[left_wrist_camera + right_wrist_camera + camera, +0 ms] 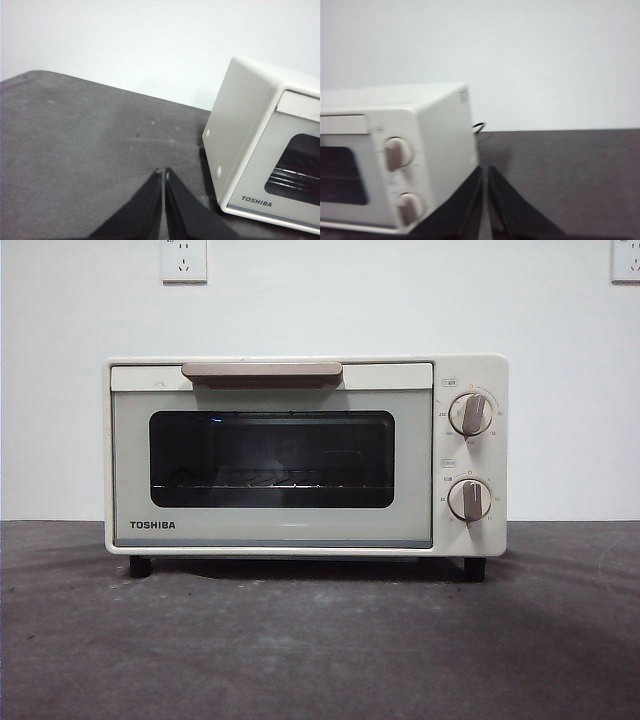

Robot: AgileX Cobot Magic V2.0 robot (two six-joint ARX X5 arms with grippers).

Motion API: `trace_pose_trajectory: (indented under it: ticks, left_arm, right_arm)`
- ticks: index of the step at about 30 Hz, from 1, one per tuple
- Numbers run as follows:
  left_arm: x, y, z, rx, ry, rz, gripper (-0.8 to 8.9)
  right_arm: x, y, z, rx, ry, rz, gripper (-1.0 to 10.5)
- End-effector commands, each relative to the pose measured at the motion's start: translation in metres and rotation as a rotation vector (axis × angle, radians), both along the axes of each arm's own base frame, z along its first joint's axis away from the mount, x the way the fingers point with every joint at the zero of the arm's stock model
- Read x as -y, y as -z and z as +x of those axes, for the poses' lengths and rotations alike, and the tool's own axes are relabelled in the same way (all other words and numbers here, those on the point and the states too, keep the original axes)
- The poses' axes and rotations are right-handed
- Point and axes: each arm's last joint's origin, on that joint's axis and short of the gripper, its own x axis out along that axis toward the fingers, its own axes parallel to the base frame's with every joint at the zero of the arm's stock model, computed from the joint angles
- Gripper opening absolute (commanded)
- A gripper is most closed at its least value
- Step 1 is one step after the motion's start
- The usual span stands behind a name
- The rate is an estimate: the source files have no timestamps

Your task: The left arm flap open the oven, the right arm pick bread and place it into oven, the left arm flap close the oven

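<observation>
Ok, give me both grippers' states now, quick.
Left gripper: jaws shut, holding nothing, beside the oven.
Right gripper: jaws shut, holding nothing, at the oven's knob side.

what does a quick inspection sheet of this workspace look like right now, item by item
surface: dark grey table, bare in front of the oven
job's things: oven with its door shut, handle at top; bread not seen in any view
clutter: nothing seen
grippers: left gripper shut, holding nothing, off one side of the oven; right gripper shut, holding nothing, off the knob side
cables: black cord behind the oven
surroundings: white wall, two sockets
</observation>
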Motion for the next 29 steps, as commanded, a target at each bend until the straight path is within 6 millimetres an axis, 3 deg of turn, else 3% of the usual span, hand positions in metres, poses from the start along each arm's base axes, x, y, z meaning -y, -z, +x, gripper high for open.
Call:
trace_pose_trajectory:
  ticks: [1, 5, 11, 15, 19, 24, 29]
  left_arm:
    - [0.000, 0.004, 0.001, 0.001, 0.007, -0.031, 0.19]
    - [0.001, -0.006, 0.000, -0.021, 0.048, -0.115, 0.19]
    - [0.002, -0.042, 0.002, -0.040, 0.074, -0.221, 0.19]
    - [0.004, -0.078, 0.014, -0.078, 0.155, -0.227, 0.19]
    - [0.009, -0.102, 0.035, -0.189, 0.323, -0.147, 0.19]
    - [0.016, -0.106, 0.064, -0.337, 0.515, -0.051, 0.19]
    - [0.026, -0.104, 0.072, -0.393, 0.712, -0.088, 0.18]
  right_arm:
    - [-0.001, 0.001, 0.000, -0.031, -0.044, 0.133, 0.1]
    - [0.000, -0.010, -0.003, -0.081, -0.056, 0.266, 0.1]
    - [0.000, -0.041, -0.003, -0.206, -0.016, 0.234, 0.1]
    - [-0.003, -0.063, 0.010, -0.306, -0.045, 0.218, 0.1]
    - [-0.008, -0.073, 0.030, -0.475, -0.116, 0.175, 0.1]
    - [-0.013, -0.069, 0.051, -0.710, -0.196, 0.136, 0.1]
    - [-0.018, -0.070, 0.058, -0.886, -0.267, 0.133, 0.1]
